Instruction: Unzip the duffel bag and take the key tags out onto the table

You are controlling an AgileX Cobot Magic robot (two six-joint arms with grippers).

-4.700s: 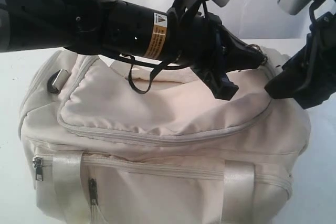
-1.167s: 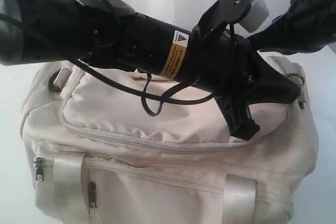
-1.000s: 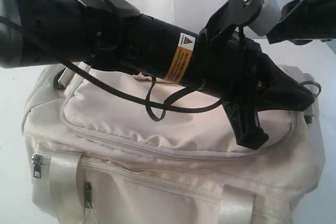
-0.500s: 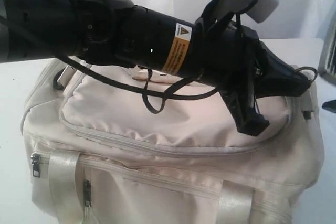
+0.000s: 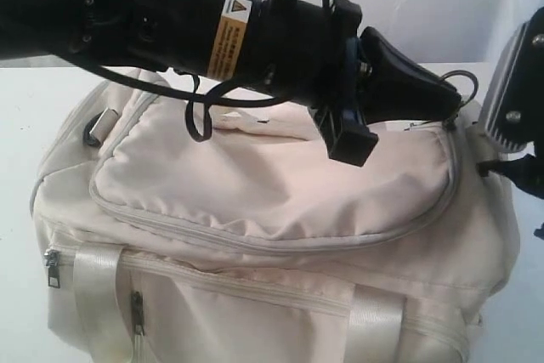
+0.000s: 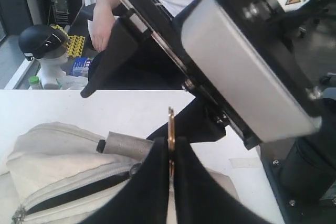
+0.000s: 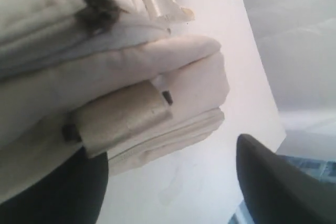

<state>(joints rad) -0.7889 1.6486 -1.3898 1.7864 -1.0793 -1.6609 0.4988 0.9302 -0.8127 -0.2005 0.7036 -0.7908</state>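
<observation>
Right arm (image 5: 520, 121) has moved level over the table (image 5: 21, 125), at the end of the duffel bag (image 5: 255, 193), right hand (image 7: 173, 192) spread. Key tags unseen, likely inside. Left hand (image 6: 170, 148) pinches the pull ring (image 6: 170, 121): drag it along the zip track (image 5: 255, 242), not upward.

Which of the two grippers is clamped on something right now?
The left gripper: its fingers are pinched shut on a thin metal ring at the duffel bag's top. The right gripper stands wide open.
</observation>
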